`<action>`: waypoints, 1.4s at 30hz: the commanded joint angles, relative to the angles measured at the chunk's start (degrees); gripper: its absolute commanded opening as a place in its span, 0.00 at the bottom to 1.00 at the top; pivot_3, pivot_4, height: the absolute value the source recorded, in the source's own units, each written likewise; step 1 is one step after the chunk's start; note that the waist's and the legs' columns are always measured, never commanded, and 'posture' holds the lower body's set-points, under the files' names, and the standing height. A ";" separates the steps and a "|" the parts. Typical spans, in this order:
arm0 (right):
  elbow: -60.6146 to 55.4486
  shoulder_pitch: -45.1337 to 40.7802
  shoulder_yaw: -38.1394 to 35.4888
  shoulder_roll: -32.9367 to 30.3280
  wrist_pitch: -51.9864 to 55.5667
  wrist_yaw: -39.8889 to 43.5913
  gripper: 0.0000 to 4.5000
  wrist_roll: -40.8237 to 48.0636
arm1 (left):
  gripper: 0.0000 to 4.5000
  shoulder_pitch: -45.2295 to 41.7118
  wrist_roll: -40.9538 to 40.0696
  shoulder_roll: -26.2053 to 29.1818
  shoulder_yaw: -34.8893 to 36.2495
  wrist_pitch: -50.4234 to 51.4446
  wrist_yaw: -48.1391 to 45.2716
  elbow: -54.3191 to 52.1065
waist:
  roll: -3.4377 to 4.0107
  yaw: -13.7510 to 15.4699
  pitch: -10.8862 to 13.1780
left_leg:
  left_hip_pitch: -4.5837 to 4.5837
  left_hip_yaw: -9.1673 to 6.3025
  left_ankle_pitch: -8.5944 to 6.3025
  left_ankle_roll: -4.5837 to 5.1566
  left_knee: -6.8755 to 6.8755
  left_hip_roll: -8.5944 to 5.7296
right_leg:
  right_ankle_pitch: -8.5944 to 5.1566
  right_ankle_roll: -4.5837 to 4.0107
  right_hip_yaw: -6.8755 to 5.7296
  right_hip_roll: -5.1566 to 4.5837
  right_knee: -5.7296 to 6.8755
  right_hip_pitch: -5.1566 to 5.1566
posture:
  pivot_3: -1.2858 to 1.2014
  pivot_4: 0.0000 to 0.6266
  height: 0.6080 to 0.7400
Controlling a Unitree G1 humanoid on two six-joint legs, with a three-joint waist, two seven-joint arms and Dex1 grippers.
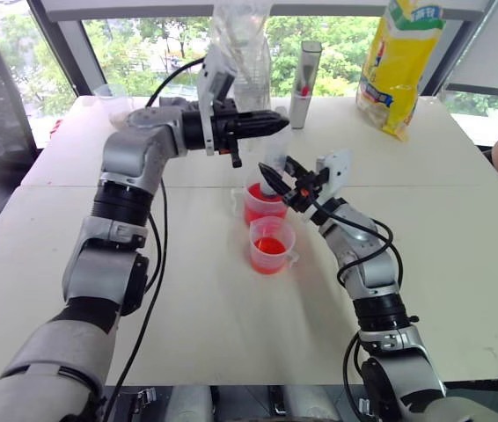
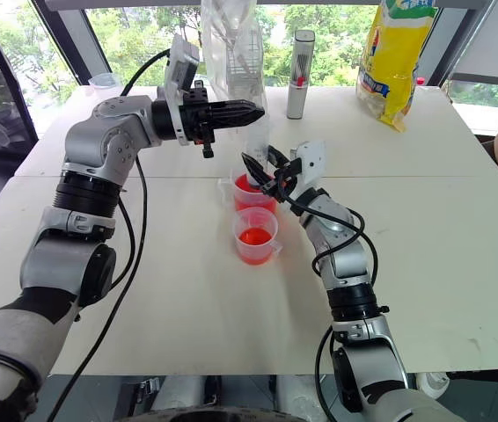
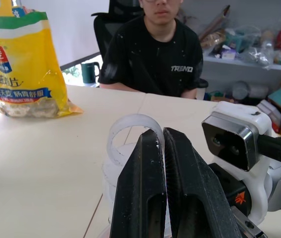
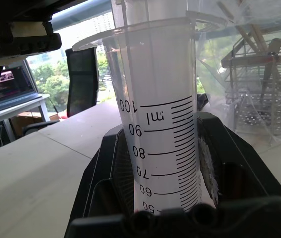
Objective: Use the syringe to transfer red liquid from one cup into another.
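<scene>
syringe (image 4: 163, 144) scale "100 ml" | right gripper (image 2: 262, 176) clamps barrel | left gripper (image 2: 253, 112) pinches plunger, seemingly

The near half of the counter (image 2: 187, 325) lies open for a pass. Mid-counter, two red-filled cups (image 2: 255, 236) stand touching, with the right hand (image 2: 262, 171) and upright syringe (image 4: 160, 129) crowding the farther one. Behind them a silver cylinder (image 2: 301, 74), clear bag (image 2: 231, 44) and yellow bag (image 2: 399, 57) wall the far edge.
</scene>
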 commanded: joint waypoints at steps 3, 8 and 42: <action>-0.74 1.17 3.52 0.28 1.88 2.00 0.31 -0.49 | 0.02 -6.11 -1.68 0.01 4.43 -3.57 1.33 -1.85 | 0.00 0.02 0.00 | 0.00 0.00 0.00 0.00 0.00 0.00 | 0.00 0.00 0.00 0.00 0.00 0.00 | 0.52 0.24 1.00; -0.83 1.25 3.67 0.26 2.15 2.20 0.31 -0.47 | 0.02 -6.39 -1.59 0.03 4.53 -3.89 1.31 -1.47 | 0.00 -0.03 0.00 | 0.00 0.00 0.00 0.00 0.00 0.00 | 0.00 0.00 0.00 0.00 0.00 0.00 | 0.52 0.24 1.00; -8.75 -2.42 1.52 -1.21 5.77 1.32 0.31 1.63 | 0.99 2.27 -3.63 7.64 6.64 3.53 0.37 -9.85 | 0.01 -0.23 0.00 | 0.00 -0.01 0.00 0.00 -0.01 0.01 | 0.00 0.00 0.00 0.00 0.02 -0.01 | 0.52 0.24 1.00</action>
